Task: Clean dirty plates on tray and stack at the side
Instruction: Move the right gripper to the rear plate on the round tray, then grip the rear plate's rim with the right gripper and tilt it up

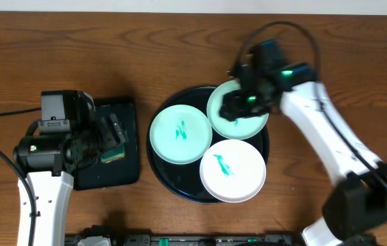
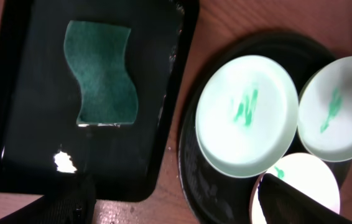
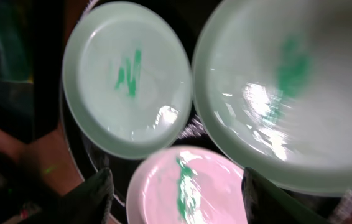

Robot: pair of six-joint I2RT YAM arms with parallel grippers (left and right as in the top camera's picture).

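The right tool hovers wide open above the far mint plate.

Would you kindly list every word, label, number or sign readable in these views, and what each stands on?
None: no view shows readable text.
The teal marks on the plates are smears, not letters.
The sponge, the small tray and the round tray show no label.

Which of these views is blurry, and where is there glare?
Right wrist: motion-blurred, with glare on the near mint plate; the white plate looks pinkish. Left wrist: sharper, one bright glint on the rectangular tray. Overhead: sharp, evenly lit.
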